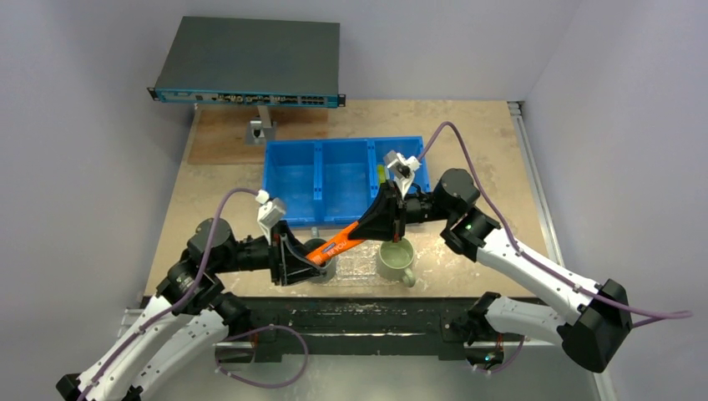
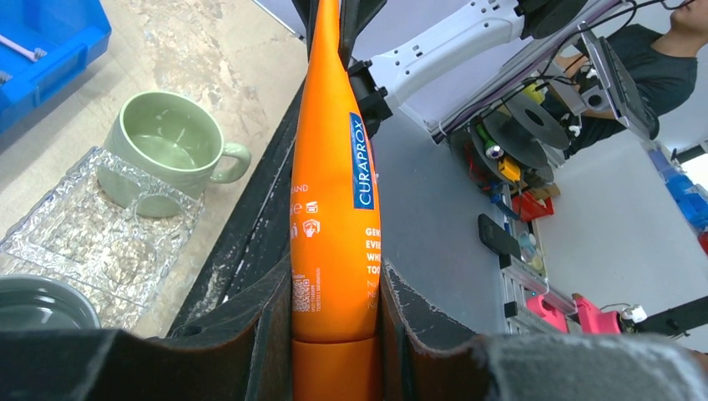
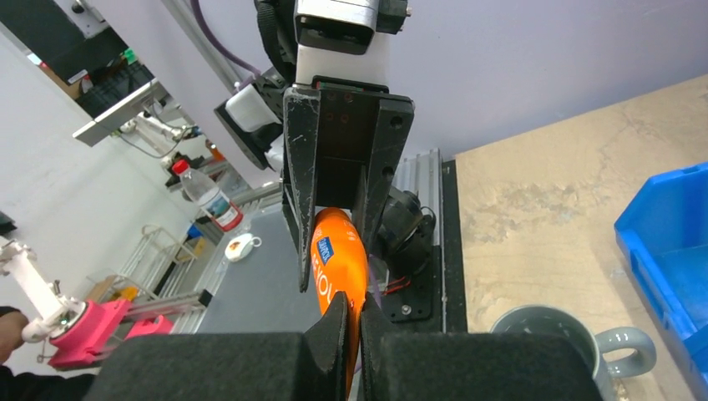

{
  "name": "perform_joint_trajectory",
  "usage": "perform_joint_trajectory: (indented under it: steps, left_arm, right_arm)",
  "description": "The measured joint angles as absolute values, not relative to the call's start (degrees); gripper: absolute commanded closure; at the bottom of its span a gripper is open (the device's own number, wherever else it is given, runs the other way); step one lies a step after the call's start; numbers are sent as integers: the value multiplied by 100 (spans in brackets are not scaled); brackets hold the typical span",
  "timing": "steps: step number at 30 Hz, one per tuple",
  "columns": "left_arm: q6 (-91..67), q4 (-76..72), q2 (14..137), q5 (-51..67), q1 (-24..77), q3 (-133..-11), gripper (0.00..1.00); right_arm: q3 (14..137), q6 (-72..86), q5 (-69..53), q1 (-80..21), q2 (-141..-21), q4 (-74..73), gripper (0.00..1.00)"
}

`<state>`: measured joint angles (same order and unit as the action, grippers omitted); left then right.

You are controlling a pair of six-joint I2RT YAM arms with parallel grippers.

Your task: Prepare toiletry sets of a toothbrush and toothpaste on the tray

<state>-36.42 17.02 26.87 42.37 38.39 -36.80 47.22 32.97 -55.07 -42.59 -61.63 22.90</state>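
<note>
The orange toothpaste tube (image 1: pixel 338 244) hangs in the air between both arms, above the mugs. My left gripper (image 1: pixel 294 261) is shut on its cap end; in the left wrist view the fingers (image 2: pixel 267 334) press both sides of the tube (image 2: pixel 334 192). My right gripper (image 3: pixel 351 322) is shut on the tube's flat thin end (image 3: pixel 338 267). The clear pebbled tray (image 2: pixel 75 238) lies on the table between the two mugs. A thin white toothbrush (image 2: pixel 21 48) lies in the blue bin.
The blue three-compartment bin (image 1: pixel 321 180) stands behind the grippers. A pale-green mug (image 1: pixel 395 259) and a grey mug (image 1: pixel 324 269) stand on either side of the tray near the table's front edge. A dark network box (image 1: pixel 250 58) sits on a stand at the back.
</note>
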Motion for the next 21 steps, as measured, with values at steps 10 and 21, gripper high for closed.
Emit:
perform_joint_trajectory:
  steps: [10, 21]
  left_arm:
    - [-3623, 1959, 2825, 4272, 3846, -3736, 63]
    - [-3326, 2862, 3059, 3559, 3854, -4574, 31]
  right_arm:
    - [4685, 3262, -5426, -4322, -6158, 2200, 100]
    - [4987, 2440, -5030, -4501, -5931, 753, 100]
